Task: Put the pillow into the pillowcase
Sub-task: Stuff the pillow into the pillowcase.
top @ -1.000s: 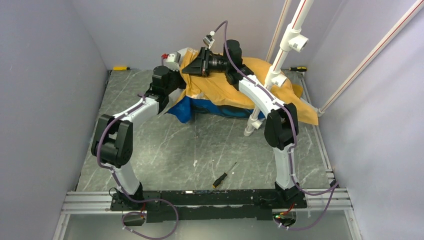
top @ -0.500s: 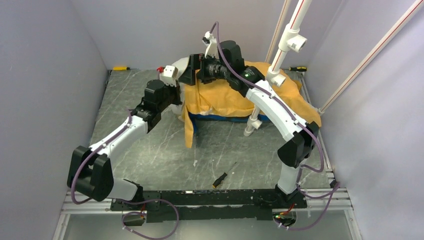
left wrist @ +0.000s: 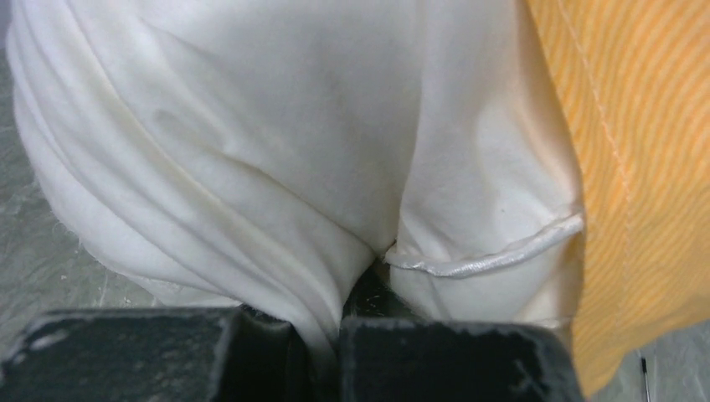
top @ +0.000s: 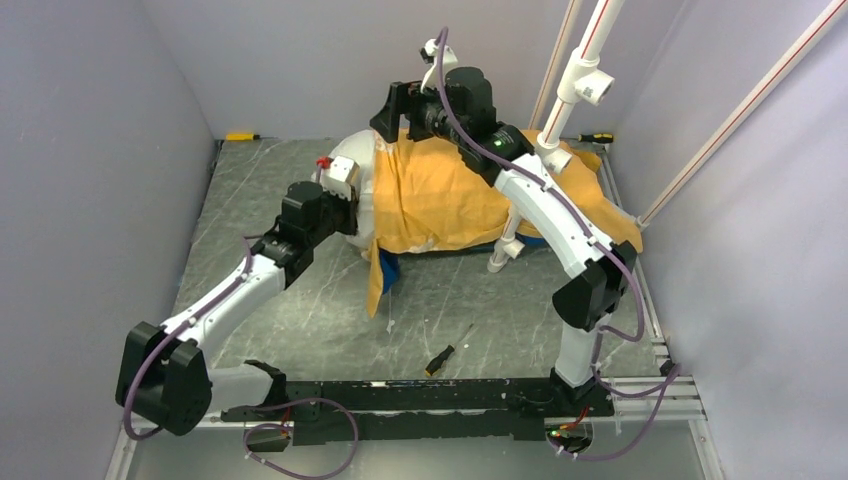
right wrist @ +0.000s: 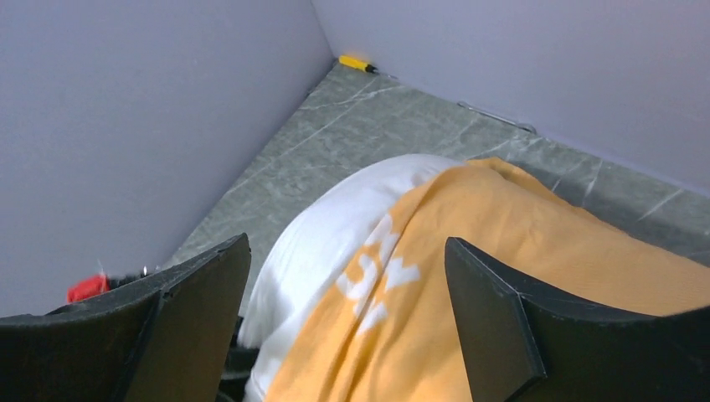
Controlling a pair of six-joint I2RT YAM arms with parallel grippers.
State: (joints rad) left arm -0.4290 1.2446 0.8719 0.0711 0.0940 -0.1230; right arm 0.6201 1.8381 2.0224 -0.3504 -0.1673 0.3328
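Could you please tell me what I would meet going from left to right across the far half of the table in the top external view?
yellow tool → exposed white end of the pillow → orange side of the pillowcase → yellow-and-black screwdriver

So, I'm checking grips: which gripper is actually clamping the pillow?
The left gripper, shut on a fold of the white pillow; the right gripper hangs open above the pillowcase, holding nothing.

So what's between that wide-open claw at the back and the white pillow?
The orange pillowcase: in the right wrist view the right gripper hangs open over the pillow, which the pillowcase partly covers.
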